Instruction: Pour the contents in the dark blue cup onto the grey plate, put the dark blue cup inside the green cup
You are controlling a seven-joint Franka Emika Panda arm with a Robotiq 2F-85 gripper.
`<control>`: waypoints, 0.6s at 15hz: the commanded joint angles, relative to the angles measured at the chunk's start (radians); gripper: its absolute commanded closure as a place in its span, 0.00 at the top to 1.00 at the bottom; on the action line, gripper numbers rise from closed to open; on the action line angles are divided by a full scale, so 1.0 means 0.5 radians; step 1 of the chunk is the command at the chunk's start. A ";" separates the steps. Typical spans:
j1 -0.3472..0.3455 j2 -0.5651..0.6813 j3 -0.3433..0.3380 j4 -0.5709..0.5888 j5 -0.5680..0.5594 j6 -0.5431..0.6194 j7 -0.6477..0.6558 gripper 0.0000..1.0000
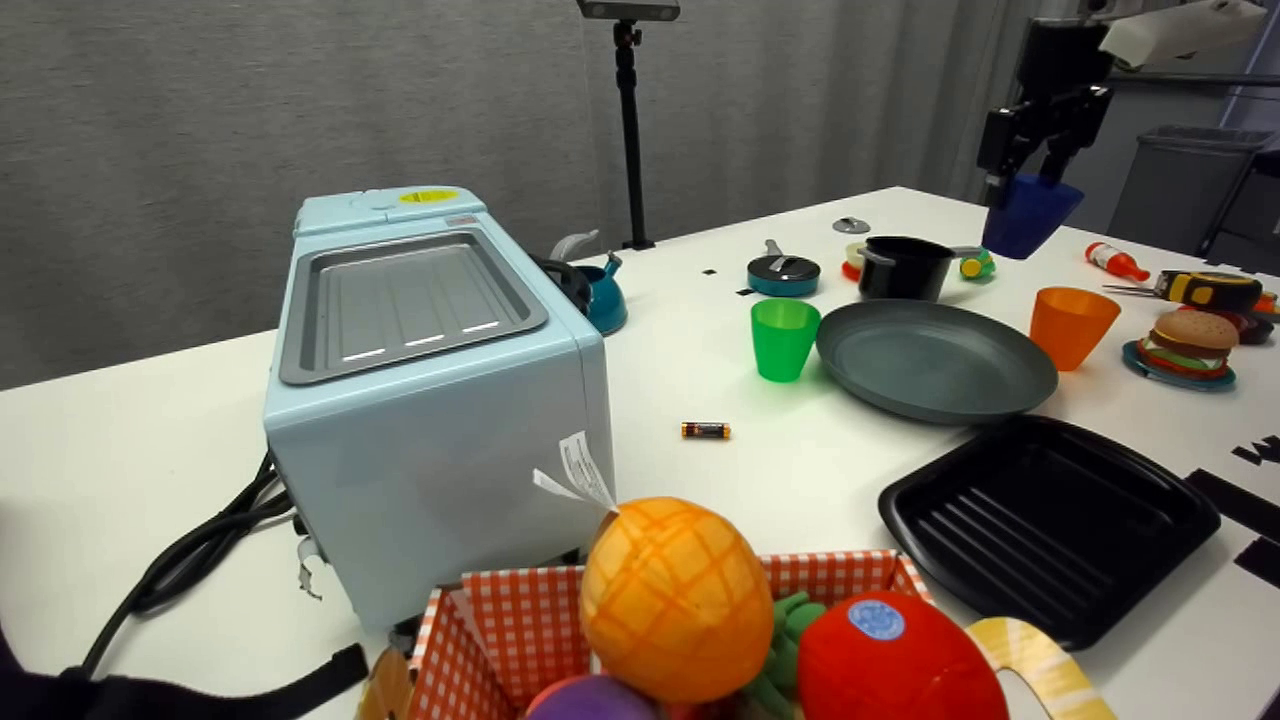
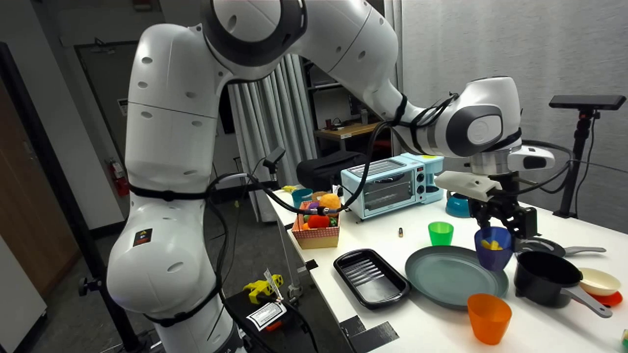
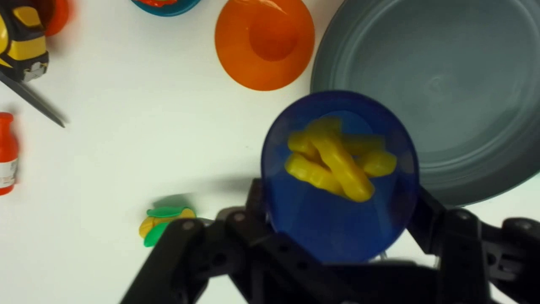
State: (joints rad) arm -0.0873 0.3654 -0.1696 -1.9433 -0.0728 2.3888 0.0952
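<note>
A: Say we stand by the one checked basket (image 1: 525, 612); what can you make out in it?
B: One round orange toy (image 1: 678, 600), one round red toy (image 1: 900, 660), and one purple thing (image 1: 595, 702) mostly hidden. More in there, but I can't count it
A: And just past it?
B: On the left, one pale blue toaster oven (image 1: 445, 480). On the right, one black ridged tray (image 1: 1045, 525). Between them lies one battery (image 1: 706, 430)
A: Farther in?
B: One green cup (image 1: 785, 340), upright, just beside the left edge of the one grey plate (image 1: 930, 355). One orange cup (image 1: 1073, 325) sits near the plate's right side, with one toy burger (image 1: 1188, 340) to the right of that
A: Toward the far side?
B: One black pot (image 1: 900, 270), and the one dark blue cup (image 1: 1030, 218), up off the white table (image 1: 820, 480) to the pot's right, leaning a little
A: Who's got it?
B: The single gripper (image 3: 341, 204), fingers clamped on either side of it
A: Anything inside?
B: Yellow pieces (image 3: 337, 162), at least four; they overlap, so I can't tell the exact number
A: And farthest?
B: One camera (image 1: 628, 10) on a black stand (image 1: 630, 150)
</note>
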 commanded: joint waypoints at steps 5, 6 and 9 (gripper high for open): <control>0.075 0.056 0.181 0.020 0.060 0.286 0.044 0.53; 0.075 0.050 0.196 -0.002 0.070 0.334 0.031 0.53; 0.064 0.013 0.227 -0.097 0.096 0.565 -0.010 0.53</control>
State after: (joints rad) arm -0.0503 0.3880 -0.0654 -1.9474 -0.0537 2.5650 0.1151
